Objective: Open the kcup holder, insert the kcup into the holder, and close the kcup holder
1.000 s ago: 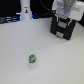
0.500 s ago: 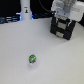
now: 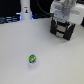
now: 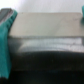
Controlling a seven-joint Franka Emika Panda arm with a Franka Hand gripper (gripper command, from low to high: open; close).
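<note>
Over at the exterior view's right, black kcup holder (image 3: 65, 30) on the white desk (image 3: 50, 60), tool (image 3: 64, 20) down at its top, teal fingers (image 4: 6, 35) spread wide, drawer contents hidden, green-and-white kcup (image 3: 33, 60) well apart on the desk, white robot base behind.

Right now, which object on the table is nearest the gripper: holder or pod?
The black kcup holder: the gripper hangs directly over it; the green kcup stands apart.
</note>
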